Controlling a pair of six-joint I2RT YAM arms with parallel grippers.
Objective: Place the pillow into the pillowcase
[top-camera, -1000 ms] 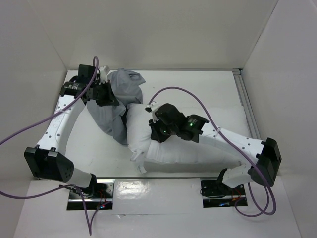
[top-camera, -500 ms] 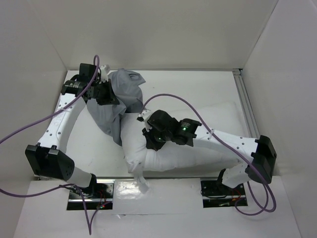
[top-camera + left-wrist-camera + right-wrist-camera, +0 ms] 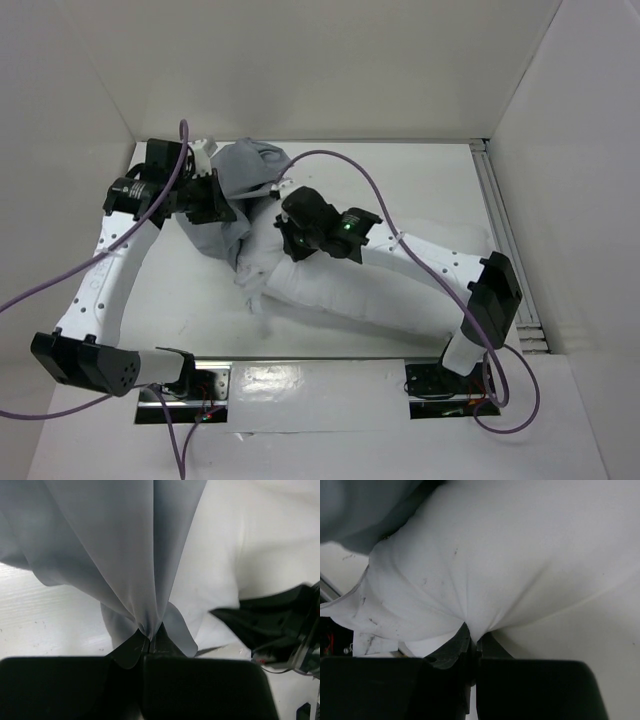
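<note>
The pillow (image 3: 370,300) lies on the white table (image 3: 420,185), running from the middle toward the near right corner. Its left end is bunched up and pressed against the pillowcase (image 3: 245,170). The pillowcase — a crumpled grey heap — sits at the far left of the table, and a lower fold of it trails down beside the pillow's left end, touching it.

The right gripper (image 3: 472,641) has its jaws closed tight on a pinch of the pillow's white cover near that left end. In the right wrist view the fabric gathers to a point between the fingertips and puckers outward in shallow creases, with faint dark specks scattered across it. Grey cloth fills the upper left corner of that view, right against the white.

The left gripper (image 3: 148,642) is likewise clamped — here on a fold of the pillowcase. In the left wrist view the thin grey cloth fans away from the jaws in long smooth pleats, a small flap curling out on either side of the pinch. The pillow shows just to the right of those pleats, and the black body of the right arm's wrist pokes in at the right edge.
</note>
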